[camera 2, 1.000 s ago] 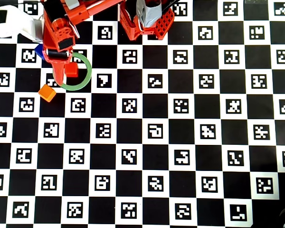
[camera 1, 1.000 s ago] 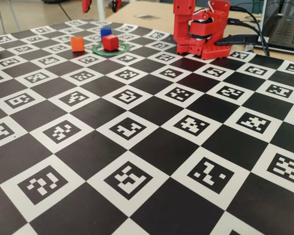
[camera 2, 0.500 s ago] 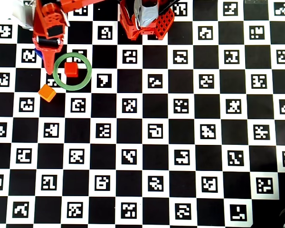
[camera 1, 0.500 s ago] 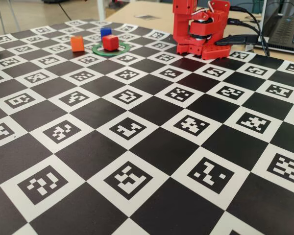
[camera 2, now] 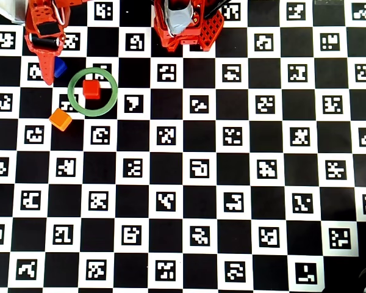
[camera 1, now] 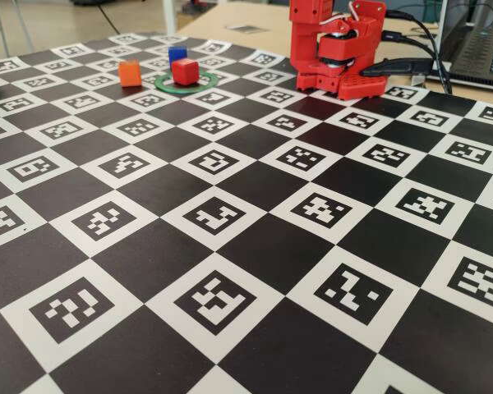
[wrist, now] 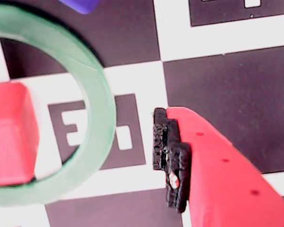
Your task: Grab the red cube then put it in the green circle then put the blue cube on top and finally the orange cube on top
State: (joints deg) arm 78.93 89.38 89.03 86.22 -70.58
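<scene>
Red cube (camera 2: 91,90) inside green circle (camera 2: 113,101); tool (camera 2: 47,74) beside blue cube (camera 2: 60,66) (jaw state unclear)

Checkered marker mat (camera 1: 255,238) on tan table (camera 1: 255,16); laptop (camera 1: 481,49) behind.

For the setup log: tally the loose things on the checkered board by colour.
Red: 1, the red cube
Blue: 1, the blue cube
Orange: 1, the orange cube
Green: 1, the green circle
Total: 4
</scene>
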